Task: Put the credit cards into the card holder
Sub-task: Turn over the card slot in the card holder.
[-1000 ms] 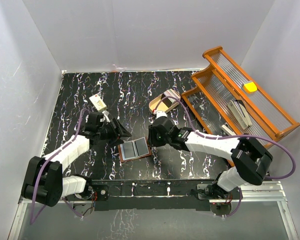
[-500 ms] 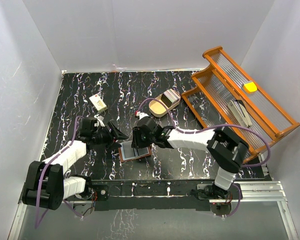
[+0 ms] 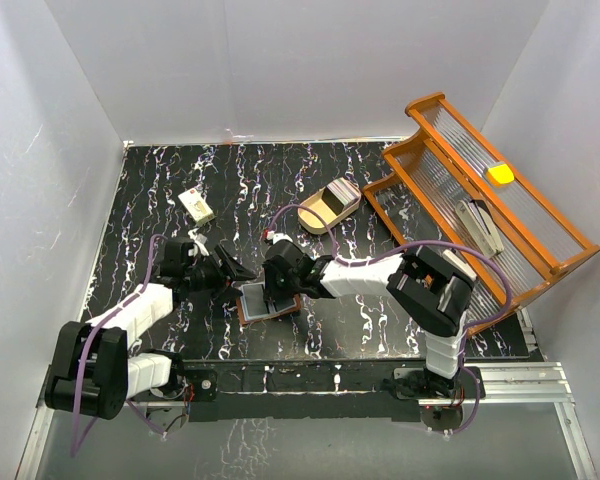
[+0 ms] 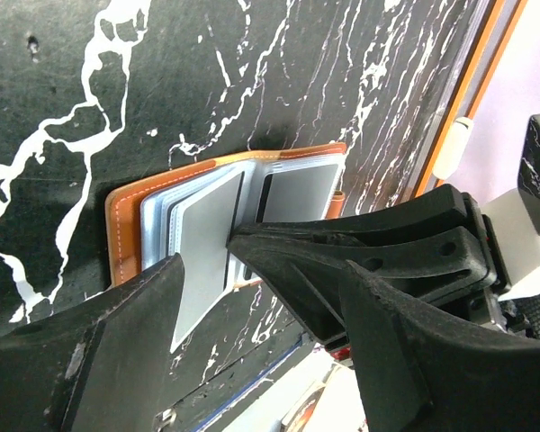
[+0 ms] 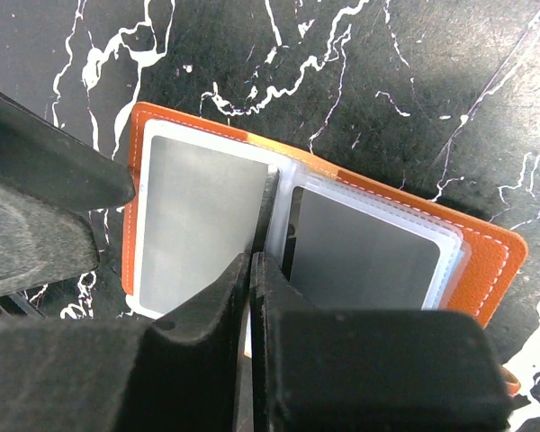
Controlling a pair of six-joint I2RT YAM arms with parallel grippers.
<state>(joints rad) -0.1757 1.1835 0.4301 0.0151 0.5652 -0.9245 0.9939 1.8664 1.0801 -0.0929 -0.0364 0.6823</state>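
On the far left, a small cream block (image 3: 195,205) sits by itself on the black marbled counter (image 3: 360,330), well clear of everything else.

Nearer to me, the left gripper (image 3: 238,272) hangs low with its fingers spread wide and nothing between them. They point right, at the left edge of the card holder (image 5: 364,243), and stop just beside it.

The holder lies open and flat near the front middle of the counter, orange rim up, showing clear sleeves with grey faces.

The right gripper (image 5: 252,270) comes down on the holder from the right. Its fingers are pressed tight together with the tips at the fold between the two leaves. I cannot tell whether a thin leaf or card is pinched there.

The two grippers crowd each other over the holder, so there is little room between them.

Farther back and to the right, the credit cards (image 3: 327,206) lie as a dark stack in a beige oval tray (image 3: 305,218).

The right arm and its purple cable stretch across the counter between the tray and the holder.

Along the right wall leans an orange rack (image 3: 400,145) with a yellow piece (image 3: 499,174) on it.

The far middle of the counter is open.
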